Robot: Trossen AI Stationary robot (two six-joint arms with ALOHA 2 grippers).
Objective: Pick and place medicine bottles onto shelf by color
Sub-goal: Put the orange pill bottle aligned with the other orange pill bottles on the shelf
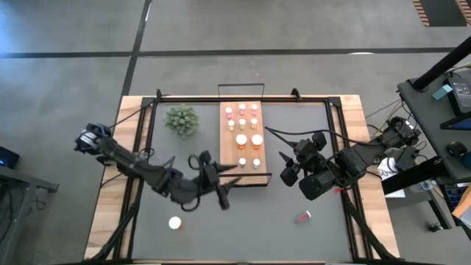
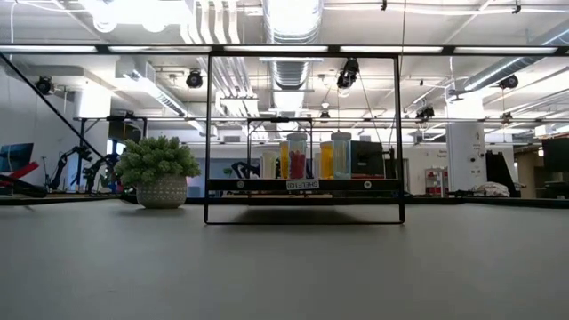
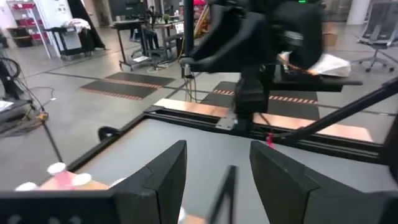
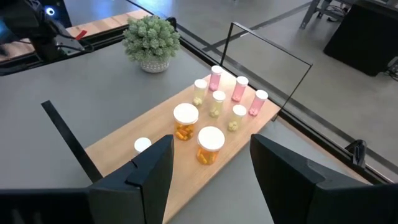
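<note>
Both grippers, left (image 1: 225,193) and right (image 1: 285,168), part open, empty. Shelf (image 1: 243,171) at 12 o'clock holds most bottles; stragglers: white-capped bottle (image 1: 174,222) at 7, pink bottle (image 1: 302,217) at 5. Light, rigid, slick, likely to roll; grip mid-body.

A robotics lab: exposed ceiling ducts (image 2: 286,36), equipment carts (image 3: 74,34), concrete floor (image 1: 221,29).

I see left arm reaching from frame left toward centre, bent low | left claw (image 1: 224,188) just below centre, fingers (image 3: 163,177) parted, nothing between | right arm entering from right edge | right claw (image 1: 285,168) right of centre, fingers (image 4: 148,171) apart, empty
</note>
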